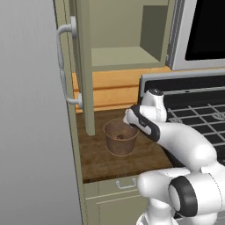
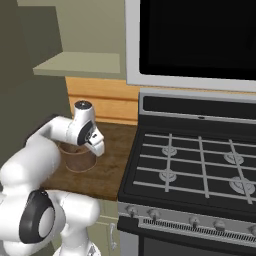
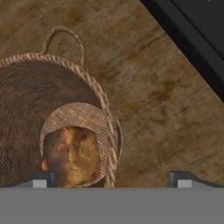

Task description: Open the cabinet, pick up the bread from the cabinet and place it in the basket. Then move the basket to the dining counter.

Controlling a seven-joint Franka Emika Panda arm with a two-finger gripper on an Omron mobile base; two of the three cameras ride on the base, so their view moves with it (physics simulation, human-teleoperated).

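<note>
Bread (image 3: 72,157), brown crusty lump, lies inside round woven basket (image 3: 26,105).

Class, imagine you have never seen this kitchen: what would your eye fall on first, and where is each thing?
The white arm's open gripper hangs right above the woven basket on the short wood worktop. The bread, a brown lump, lies at the bottom of the basket. To the left, the cabinet door stands open; to the right sits a black gas stove.
</note>
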